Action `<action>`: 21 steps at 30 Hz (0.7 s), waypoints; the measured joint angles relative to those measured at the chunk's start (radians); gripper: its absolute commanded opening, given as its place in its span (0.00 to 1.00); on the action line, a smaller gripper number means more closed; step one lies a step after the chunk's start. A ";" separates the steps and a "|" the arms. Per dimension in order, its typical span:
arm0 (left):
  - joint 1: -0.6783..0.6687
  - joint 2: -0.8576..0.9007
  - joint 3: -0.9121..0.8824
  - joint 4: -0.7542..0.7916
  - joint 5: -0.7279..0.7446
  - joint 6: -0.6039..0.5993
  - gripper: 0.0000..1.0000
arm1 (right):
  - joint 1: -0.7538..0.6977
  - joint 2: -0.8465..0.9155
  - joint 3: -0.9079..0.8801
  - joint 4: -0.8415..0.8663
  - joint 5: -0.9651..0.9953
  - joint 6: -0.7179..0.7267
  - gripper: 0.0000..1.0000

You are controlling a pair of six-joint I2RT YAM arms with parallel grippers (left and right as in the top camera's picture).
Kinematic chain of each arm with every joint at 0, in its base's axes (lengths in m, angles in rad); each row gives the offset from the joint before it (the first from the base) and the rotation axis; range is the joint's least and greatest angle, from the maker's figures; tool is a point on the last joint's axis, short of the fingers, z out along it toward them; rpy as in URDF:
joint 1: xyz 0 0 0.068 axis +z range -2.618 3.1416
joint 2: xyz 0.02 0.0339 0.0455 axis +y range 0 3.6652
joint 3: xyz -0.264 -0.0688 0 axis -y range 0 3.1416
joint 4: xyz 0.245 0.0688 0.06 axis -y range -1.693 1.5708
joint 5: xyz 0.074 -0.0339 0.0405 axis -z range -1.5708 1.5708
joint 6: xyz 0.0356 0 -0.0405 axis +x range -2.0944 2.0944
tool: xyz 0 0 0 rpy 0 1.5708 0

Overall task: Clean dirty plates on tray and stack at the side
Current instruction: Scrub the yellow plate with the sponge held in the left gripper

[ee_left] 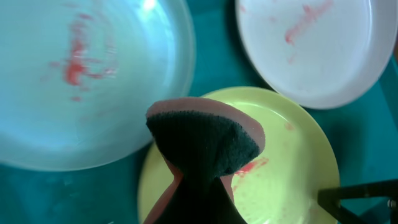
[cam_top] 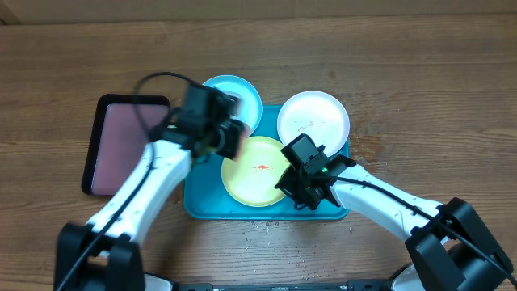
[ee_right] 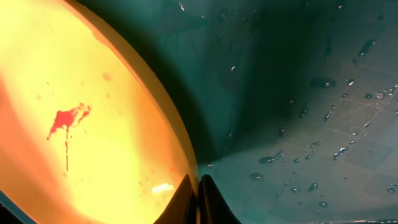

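Three plates sit on the turquoise tray [cam_top: 198, 206]. The light blue plate [cam_top: 242, 95] is at the back left and the white plate [cam_top: 313, 119] at the back right; both have red smears. The lime-green plate [cam_top: 254, 171] is in front with a red smear at its middle. My left gripper [cam_top: 230, 137] is shut on a dark-faced pink sponge [ee_left: 205, 140] and holds it above the green plate's left rim [ee_left: 292, 168]. My right gripper [cam_top: 292, 179] is shut on the green plate's right rim [ee_right: 180, 149], one finger on each side.
A smaller dark tray with a pinkish inside [cam_top: 121, 145] lies left of the turquoise tray. Water drops lie on the turquoise tray floor [ee_right: 311, 124]. Small specks lie on the wooden table [cam_top: 266, 230] in front of the tray.
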 measured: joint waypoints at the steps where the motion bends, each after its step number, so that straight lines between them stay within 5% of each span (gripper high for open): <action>1: -0.023 0.024 0.000 0.003 0.006 0.009 0.04 | 0.000 0.000 0.000 0.000 0.000 -0.001 0.04; 15: -0.150 0.205 0.000 0.028 0.098 0.213 0.04 | 0.000 0.000 0.000 0.000 0.000 -0.002 0.04; 21: -0.163 0.246 0.013 0.026 -0.014 0.178 0.04 | 0.000 0.008 0.000 0.004 -0.001 -0.002 0.04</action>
